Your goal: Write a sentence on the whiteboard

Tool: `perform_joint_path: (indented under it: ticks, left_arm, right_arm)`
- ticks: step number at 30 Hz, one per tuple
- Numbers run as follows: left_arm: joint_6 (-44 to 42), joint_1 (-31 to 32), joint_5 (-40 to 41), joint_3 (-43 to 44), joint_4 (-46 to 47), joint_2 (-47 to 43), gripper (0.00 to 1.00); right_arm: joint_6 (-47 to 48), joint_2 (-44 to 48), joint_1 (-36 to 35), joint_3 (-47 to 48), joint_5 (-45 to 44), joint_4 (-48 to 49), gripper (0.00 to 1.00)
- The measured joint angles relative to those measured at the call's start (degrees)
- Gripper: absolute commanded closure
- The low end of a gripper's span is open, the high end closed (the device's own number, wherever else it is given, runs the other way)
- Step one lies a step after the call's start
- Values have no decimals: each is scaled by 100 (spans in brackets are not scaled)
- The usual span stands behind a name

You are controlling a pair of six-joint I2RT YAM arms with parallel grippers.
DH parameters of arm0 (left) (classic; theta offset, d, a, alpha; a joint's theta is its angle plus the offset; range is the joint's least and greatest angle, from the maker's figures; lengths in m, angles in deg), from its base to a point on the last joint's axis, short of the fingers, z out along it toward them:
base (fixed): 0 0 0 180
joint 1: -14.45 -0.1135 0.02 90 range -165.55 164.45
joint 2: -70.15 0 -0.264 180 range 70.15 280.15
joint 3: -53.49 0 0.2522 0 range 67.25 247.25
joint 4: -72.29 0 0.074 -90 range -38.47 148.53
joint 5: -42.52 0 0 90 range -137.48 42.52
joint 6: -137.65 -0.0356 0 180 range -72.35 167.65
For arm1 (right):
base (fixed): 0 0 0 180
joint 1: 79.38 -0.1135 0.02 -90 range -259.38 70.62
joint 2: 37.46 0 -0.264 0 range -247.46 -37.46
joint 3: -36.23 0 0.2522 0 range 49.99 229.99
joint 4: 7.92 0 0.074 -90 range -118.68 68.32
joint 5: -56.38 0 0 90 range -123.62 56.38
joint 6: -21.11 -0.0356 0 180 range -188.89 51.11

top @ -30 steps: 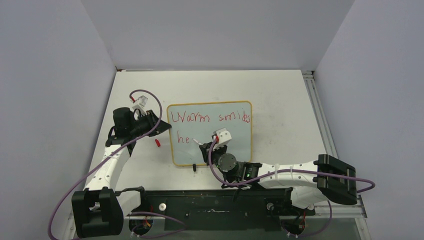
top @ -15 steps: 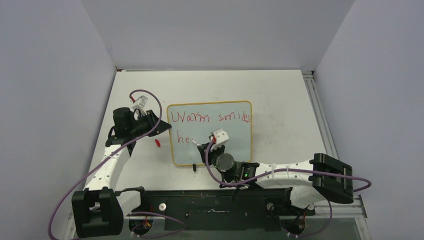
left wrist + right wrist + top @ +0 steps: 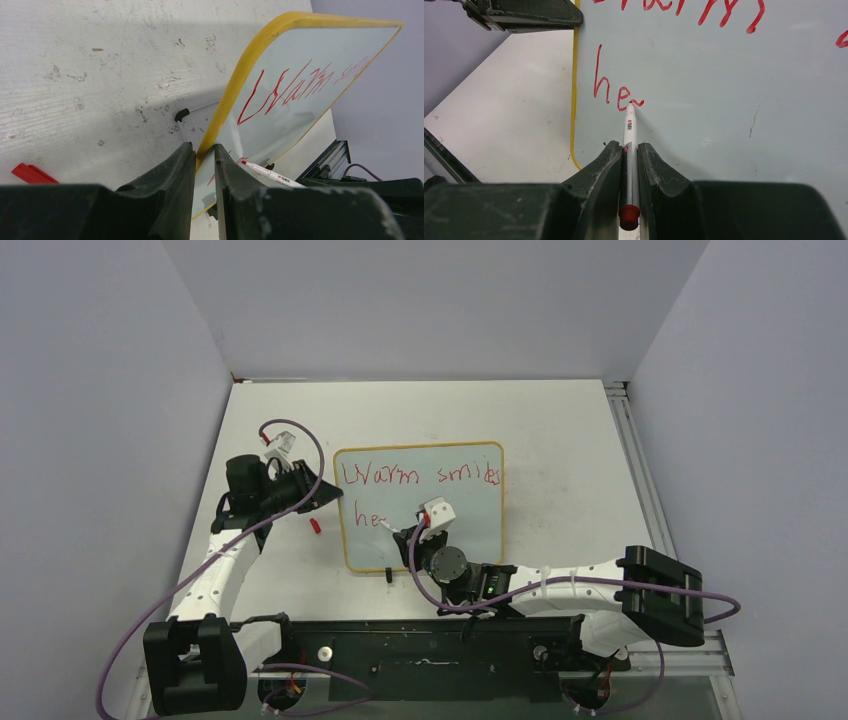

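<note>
Looks like a lab robot cell: plain grey partition walls [image 3: 430,300] box in a scuffed white table [image 3: 570,490], with a metal rail [image 3: 640,470] along the right edge.

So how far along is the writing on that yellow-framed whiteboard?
Done: red handwritten top line, "Warm smiles", on the yellow-framed whiteboard. In hand: right gripper's white marker touches after "he"; left gripper clamps the frame edge. Left: the rest of the second line.

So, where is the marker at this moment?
In the right wrist view the marker is held by the right gripper, its tip touching the whiteboard just after the red "he", near the board's left yellow edge.
</note>
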Motion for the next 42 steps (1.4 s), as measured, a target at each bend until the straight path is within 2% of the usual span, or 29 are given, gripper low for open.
perform_joint_path:
  ticks: [42]
  left_arm:
    - [0,0,0,0,-2,0,81]
  right_arm:
    - [90,238,-44,-111,-155,-240,95]
